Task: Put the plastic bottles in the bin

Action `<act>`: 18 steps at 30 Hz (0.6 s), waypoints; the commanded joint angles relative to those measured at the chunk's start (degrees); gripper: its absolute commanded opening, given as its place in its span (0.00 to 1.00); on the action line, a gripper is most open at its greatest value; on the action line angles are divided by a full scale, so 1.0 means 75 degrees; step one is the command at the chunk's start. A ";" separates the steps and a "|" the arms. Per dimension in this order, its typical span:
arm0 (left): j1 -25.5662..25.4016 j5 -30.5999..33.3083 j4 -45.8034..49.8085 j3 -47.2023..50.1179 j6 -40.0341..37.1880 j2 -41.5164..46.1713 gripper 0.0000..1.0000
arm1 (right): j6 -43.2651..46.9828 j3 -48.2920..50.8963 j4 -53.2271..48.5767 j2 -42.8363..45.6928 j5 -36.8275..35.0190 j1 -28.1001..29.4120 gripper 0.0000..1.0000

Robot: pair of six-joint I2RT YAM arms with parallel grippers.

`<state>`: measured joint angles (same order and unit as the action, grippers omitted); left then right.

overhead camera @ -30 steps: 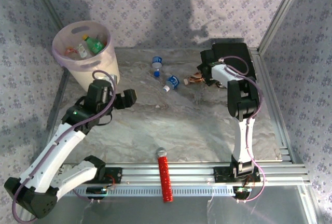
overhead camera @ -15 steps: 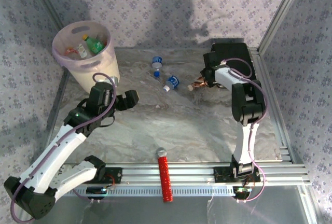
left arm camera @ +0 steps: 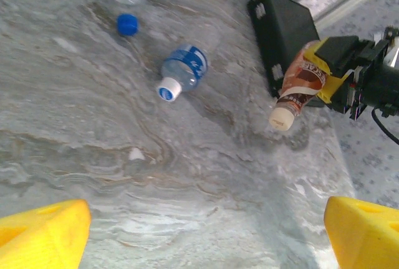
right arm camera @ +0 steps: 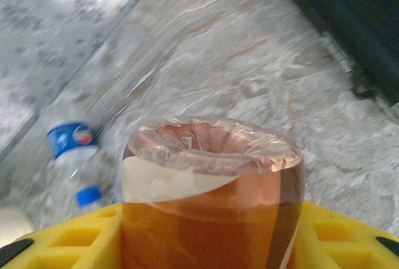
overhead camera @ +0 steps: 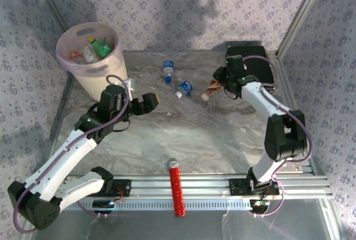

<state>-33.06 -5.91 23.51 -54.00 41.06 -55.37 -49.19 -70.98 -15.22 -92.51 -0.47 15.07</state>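
My right end effector (overhead camera: 217, 86) grips the brownish bottle (left arm camera: 298, 82) around its body, beside the black case (left arm camera: 283, 29). I judge it light and crushable. My left end effector (overhead camera: 148, 101) hangs released.

I count three plastic bottles out of the bin: a blue-capped bottle (overhead camera: 168, 65) and a white-capped bottle (overhead camera: 184, 88) on the surface (overhead camera: 194, 134), and one brownish bottle (overhead camera: 210, 90) in the right end effector (overhead camera: 218, 86). The one bin (overhead camera: 89, 79) holds one green bottle (overhead camera: 102, 48) and at least one more; beyond that I cannot count. There is one black case (overhead camera: 253, 53) and one red ribbed cylinder (overhead camera: 177, 190).
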 commanded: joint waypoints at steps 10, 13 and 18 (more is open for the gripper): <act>-0.1173 -0.1133 -0.2068 -0.0042 0.0676 -0.1059 1.00 | 0.0881 0.1600 0.0505 0.2278 0.2488 0.0935 0.53; -0.1325 -0.1199 -0.2598 0.0186 0.0926 -0.1207 1.00 | 0.0833 0.1667 0.0507 0.2561 0.2561 0.1161 0.53; -0.1652 -0.1481 -0.3289 0.0174 0.1158 -0.1739 1.00 | 0.0625 0.1741 0.0736 0.2691 0.2962 0.1423 0.53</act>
<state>-44.18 -14.66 4.84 -52.77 47.92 -66.67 -43.72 -58.72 -11.90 -73.52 18.65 24.93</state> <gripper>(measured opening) 0.996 0.532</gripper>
